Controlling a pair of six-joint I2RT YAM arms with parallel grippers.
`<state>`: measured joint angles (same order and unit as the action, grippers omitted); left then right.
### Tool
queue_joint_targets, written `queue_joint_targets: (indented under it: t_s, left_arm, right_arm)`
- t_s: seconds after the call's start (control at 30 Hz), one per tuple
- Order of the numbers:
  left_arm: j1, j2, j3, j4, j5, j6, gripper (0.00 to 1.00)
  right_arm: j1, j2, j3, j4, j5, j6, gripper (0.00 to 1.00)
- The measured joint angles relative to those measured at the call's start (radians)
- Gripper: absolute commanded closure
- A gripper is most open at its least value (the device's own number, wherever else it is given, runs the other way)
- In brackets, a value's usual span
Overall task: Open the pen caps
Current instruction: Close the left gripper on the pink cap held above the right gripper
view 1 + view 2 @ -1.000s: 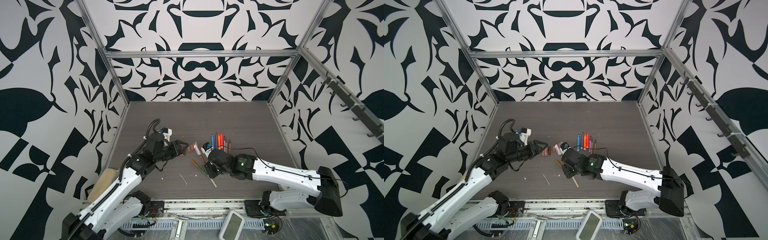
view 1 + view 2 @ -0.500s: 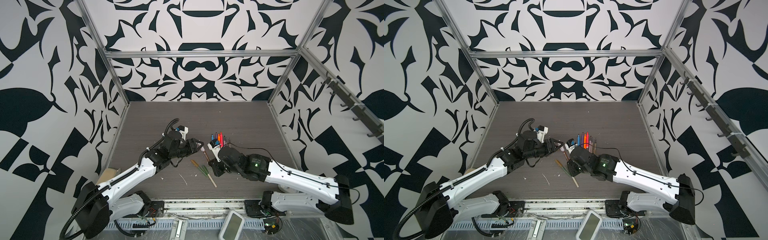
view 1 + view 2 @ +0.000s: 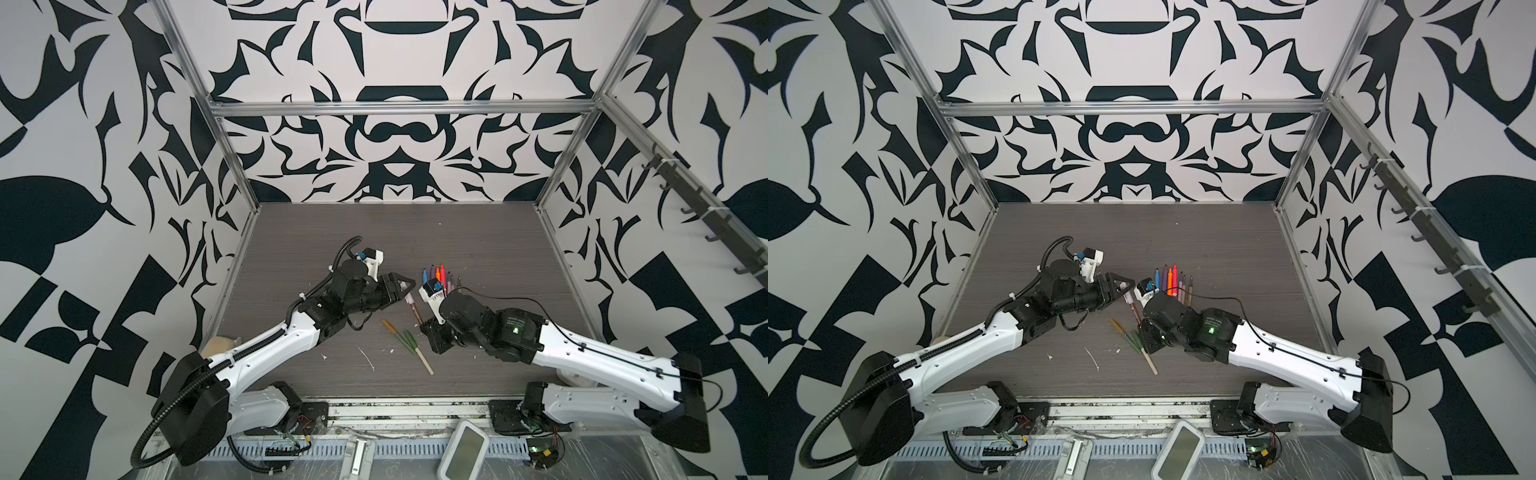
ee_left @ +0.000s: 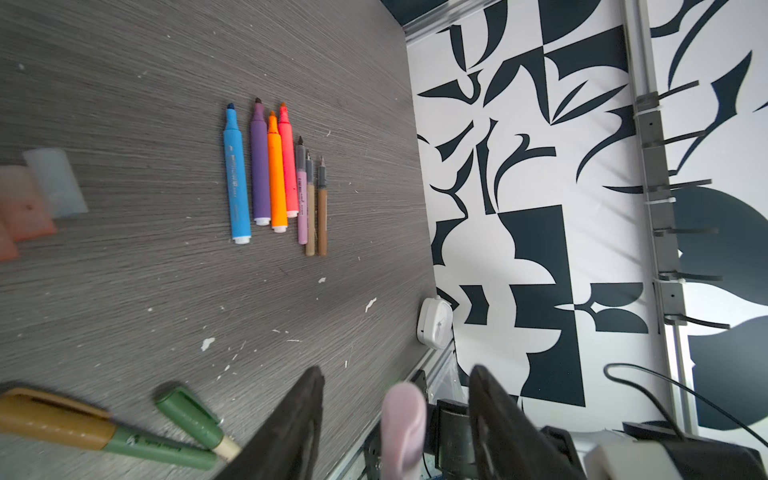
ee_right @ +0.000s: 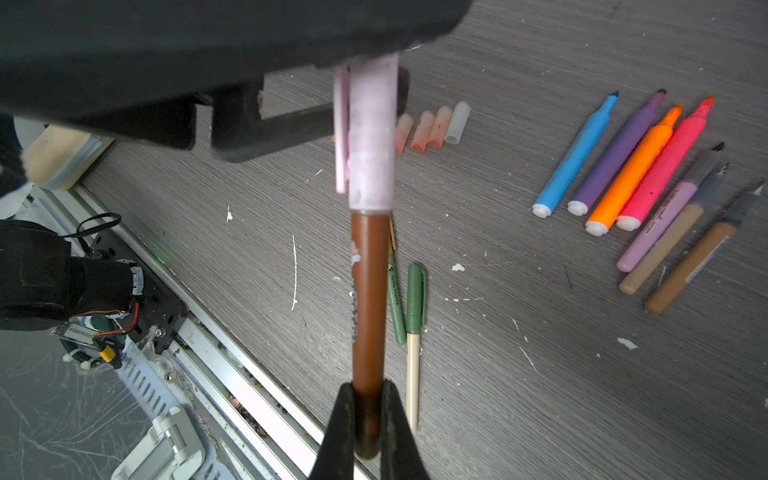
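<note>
Cap (image 5: 370, 137), a chalky pink plastic tube with a flat clip down one side, sits on one end of a glossy brown pen (image 5: 368, 299). The right gripper (image 5: 368, 388) is clamped tight on the pen's other end. The left gripper (image 4: 397, 376) straddles the cap with its jaws parted, and the left wrist view shows a gap on each side. Four stubby, translucent loose caps (image 5: 432, 126) lie side by side on the grained grey table (image 5: 540, 374).
</note>
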<state>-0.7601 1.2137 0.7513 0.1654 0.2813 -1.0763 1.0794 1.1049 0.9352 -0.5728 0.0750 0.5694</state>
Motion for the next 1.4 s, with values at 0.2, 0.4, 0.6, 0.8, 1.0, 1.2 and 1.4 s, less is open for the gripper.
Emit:
queue_joint_targets:
  t_s: [0.2, 0.4, 0.6, 0.8, 1.0, 1.2, 1.4]
  left_arm:
    - [-0.006, 0.011, 0.000, 0.019, 0.012, -0.008, 0.44]
    - [-0.018, 0.039, 0.000, 0.034, 0.025, -0.018, 0.57]
    - [-0.036, 0.049, 0.000, 0.038, 0.035, -0.022, 0.69]
    - [-0.041, 0.049, 0.001, 0.040, 0.035, -0.024, 0.77]
    - [-0.044, 0.049, 0.006, 0.039, 0.034, -0.025, 0.86]
    - [-0.045, 0.050, 0.009, 0.032, 0.031, -0.016, 1.00]
    - [-0.049, 0.050, 0.011, 0.032, 0.031, -0.017, 1.00]
  right_arm:
    - [0.000, 0.000, -0.014, 0.001, -0.011, 0.005, 1.00]
    - [0.000, -0.001, -0.015, 0.001, -0.009, 0.006, 1.00]
    - [-0.006, -0.027, -0.015, 0.000, 0.006, 0.005, 1.00]
    - [-0.011, -0.031, -0.015, -0.007, 0.012, 0.004, 1.00]
    - [-0.012, -0.031, -0.030, -0.007, 0.012, 0.005, 1.00]
    - [-0.013, -0.037, -0.031, -0.007, 0.012, 0.005, 0.92]
    - [-0.019, -0.039, -0.031, -0.008, 0.012, 0.003, 0.72]
